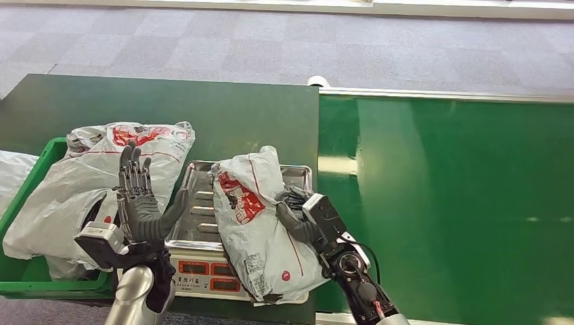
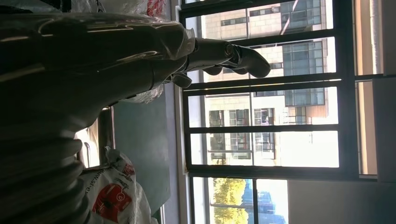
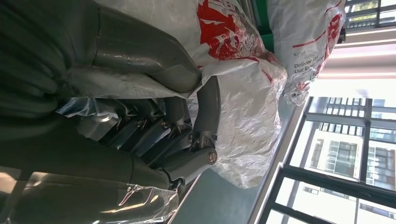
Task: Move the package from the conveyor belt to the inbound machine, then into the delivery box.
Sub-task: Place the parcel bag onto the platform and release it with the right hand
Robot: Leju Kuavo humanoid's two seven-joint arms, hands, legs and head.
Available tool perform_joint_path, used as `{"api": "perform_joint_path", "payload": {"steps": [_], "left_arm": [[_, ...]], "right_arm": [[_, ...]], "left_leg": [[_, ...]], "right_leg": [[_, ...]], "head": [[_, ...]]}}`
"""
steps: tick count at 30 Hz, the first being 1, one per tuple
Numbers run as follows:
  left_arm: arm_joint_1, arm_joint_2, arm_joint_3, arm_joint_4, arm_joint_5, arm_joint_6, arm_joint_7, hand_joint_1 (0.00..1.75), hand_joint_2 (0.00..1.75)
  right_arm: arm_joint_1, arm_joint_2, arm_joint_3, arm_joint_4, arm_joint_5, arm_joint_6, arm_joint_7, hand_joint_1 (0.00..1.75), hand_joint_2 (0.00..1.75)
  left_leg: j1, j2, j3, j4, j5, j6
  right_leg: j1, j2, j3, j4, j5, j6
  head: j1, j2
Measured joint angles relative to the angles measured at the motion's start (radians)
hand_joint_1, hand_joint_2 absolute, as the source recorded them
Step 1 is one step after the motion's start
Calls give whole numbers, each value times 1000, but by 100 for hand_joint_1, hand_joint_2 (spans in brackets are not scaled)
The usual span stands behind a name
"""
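Head view
Package (image 1: 260, 223): white bag with red print, lower centre of frame, lying across the scale (image 1: 203, 261), one end hanging over the scale's front edge.
Right hand (image 1: 301, 220): lower centre-right, fingers wrapped on the package's right side, gripping it.
Left hand (image 1: 140, 203): lower left, raised, fingers straight and close together, holding nothing.
Bin (image 1: 40, 281): green, left edge, more white bags (image 1: 88, 183) piled in it.
Belt (image 1: 447, 203): bright green, right half.

Left wrist view
Left hand (image 2: 140, 70): fingers extended toward windows (image 2: 271, 107), nothing in them.

Right wrist view
Right hand (image 3: 163, 135): fingers curled into the crinkled package (image 3: 243, 107), thumb pressing its plastic.
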Motion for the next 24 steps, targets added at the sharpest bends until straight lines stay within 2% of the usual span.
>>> {"api": "perform_joint_path", "payload": {"steps": [8, 9, 12, 13, 16, 20, 24], "left_arm": [[-7, 1, -3, 6, 1, 1, 0, 0, 175], [-10, 2, -4, 9, 2, 2, 0, 0, 175], [-19, 3, -5, 20, 3, 2, 0, 0, 175], [-21, 3, -5, 23, 3, 2, 0, 0, 175], [-15, 3, -6, 26, -2, 0, 0, 0, 175], [1, 4, -10, 26, -18, -11, 0, 0, 175], [7, 4, -11, 26, -21, -15, 0, 0, 175]], "right_arm": [[-56, 6, 46, 74, 29, 12, 55, 175, 175], [-65, 8, 56, 85, 36, 13, 63, 168, 175], [-83, 12, 81, 108, 48, 13, 74, 37, 175], [-84, 12, 86, 111, 46, 8, 72, 0, 175], [-71, 10, 87, 101, 14, -16, 33, 0, 175], [1, -10, 59, 8, -54, -7, -77, 0, 175], [51, -32, 27, -96, -71, -3, -100, 0, 175]], "left_leg": [[0, 7, 5, 0, 0, 0], [0, 9, 6, 0, -1, -1], [1, 15, 10, 0, -1, -1], [1, 15, 10, 0, -1, -1], [1, 15, 11, 0, -1, -1], [1, 10, 7, 0, -1, -1], [1, 10, 4, 0, -1, -1]], "right_leg": [[0, 4, 2, 0, 1, -1], [0, 7, 2, 0, 1, -2], [1, 12, 4, 0, 2, -3], [1, 12, 4, 0, 2, -3], [2, 12, 4, 0, 3, -3], [2, 11, 3, 0, 2, -3], [1, 10, 1, 0, 2, -2]], "head": [[0, 0], [0, 0], [0, 0], [0, 0], [0, 0], [0, 0], [0, 0]]}}
